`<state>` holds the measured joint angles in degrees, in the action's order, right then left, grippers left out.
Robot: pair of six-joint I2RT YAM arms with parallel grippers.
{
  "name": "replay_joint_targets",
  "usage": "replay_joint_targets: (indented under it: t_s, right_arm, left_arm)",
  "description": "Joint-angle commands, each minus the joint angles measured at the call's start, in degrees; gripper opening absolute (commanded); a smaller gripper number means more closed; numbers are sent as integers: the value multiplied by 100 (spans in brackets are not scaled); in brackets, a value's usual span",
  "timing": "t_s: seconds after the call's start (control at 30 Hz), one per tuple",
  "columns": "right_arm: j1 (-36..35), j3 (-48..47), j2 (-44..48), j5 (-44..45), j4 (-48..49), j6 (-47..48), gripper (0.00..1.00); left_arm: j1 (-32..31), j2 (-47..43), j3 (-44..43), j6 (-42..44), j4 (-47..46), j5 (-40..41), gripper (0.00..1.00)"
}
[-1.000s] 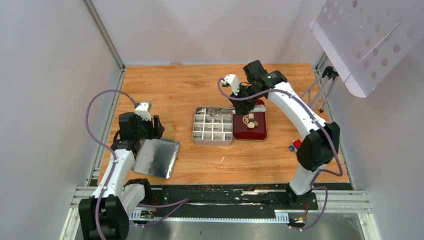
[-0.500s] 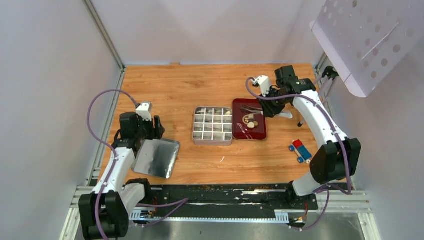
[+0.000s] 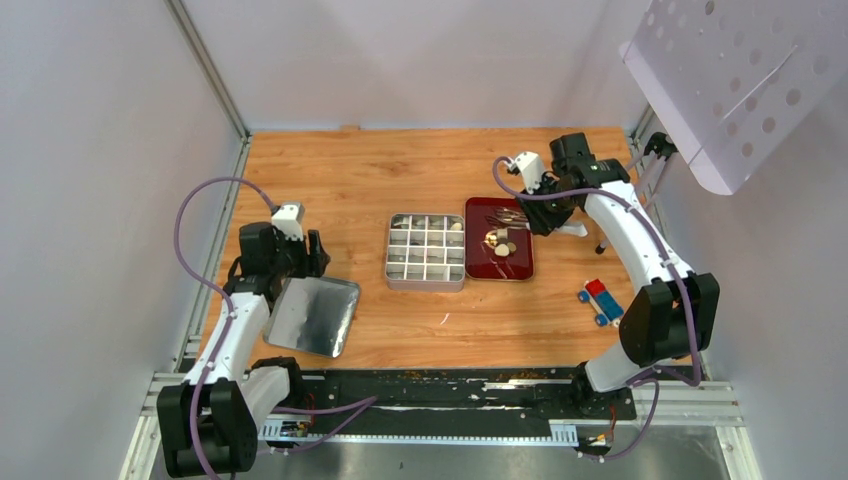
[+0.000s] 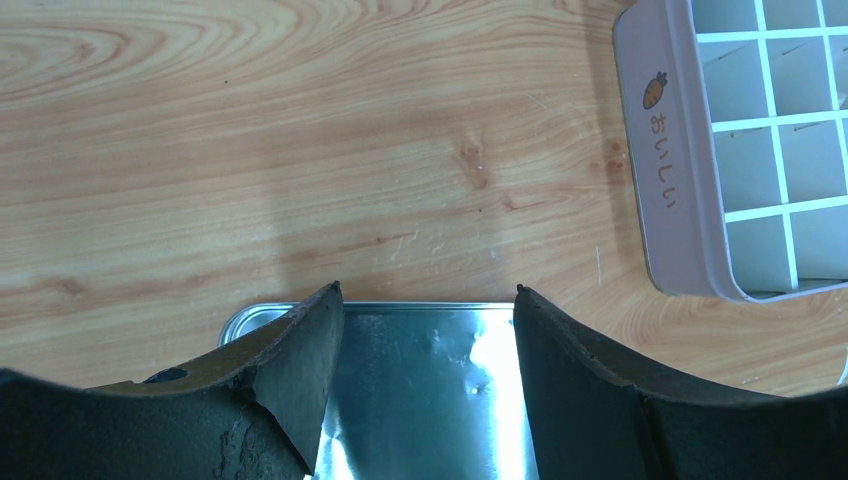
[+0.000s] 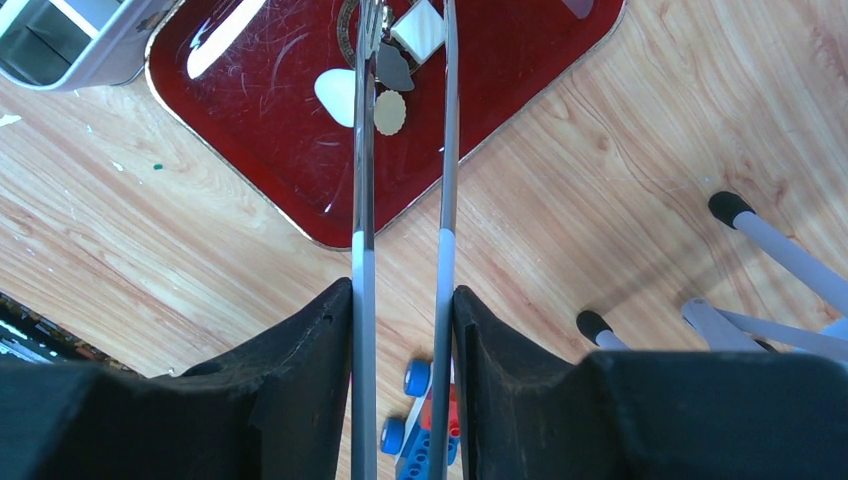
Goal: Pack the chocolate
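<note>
The wood table [image 3: 340, 180] has white walls [image 3: 90, 200] close on three sides. The right gripper [image 5: 402, 295] squeezes the tongs [image 5: 363, 200]. The chocolate [image 5: 335, 92] lies at their tips on the red tray [image 5: 260, 90]. The left gripper [image 4: 428, 295] has its fingers spread wide over a shiny lid [image 4: 430, 380], with bare wood ahead and the tin [image 4: 660, 180] front-right.

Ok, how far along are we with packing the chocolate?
Early to midway, I'd judge. Done: a little chocolate seems to sit in the far row of the tin in the top view. In hand: the right gripper is shut on the tongs, tips over the pieces on the red tray. Left: those pieces, many empty compartments, and the lid, lying off under the open left gripper.
</note>
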<state>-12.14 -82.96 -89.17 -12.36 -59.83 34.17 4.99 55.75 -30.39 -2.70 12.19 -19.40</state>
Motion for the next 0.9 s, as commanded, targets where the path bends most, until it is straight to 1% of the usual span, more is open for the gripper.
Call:
replay_joint_targets:
  t_s: [0.0, 0.37, 0.67, 0.77, 0.87]
  right_arm:
    - [36, 65, -18, 52, 231, 21, 39]
    - [139, 306, -23, 185, 278, 84, 40]
    - [177, 209, -342, 128, 289, 59, 42]
    - [177, 168, -426, 123, 288, 69, 40]
    - [177, 113, -490, 80, 251, 73, 32]
  left_arm:
    - [42, 11, -235, -63, -106, -73, 71]
    - [46, -6, -209, -71, -111, -88, 71]
    - [47, -97, -143, -73, -137, -75, 71]
    - [54, -131, -102, -73, -147, -65, 71]
    - [49, -168, -61, -77, -148, -64, 71]
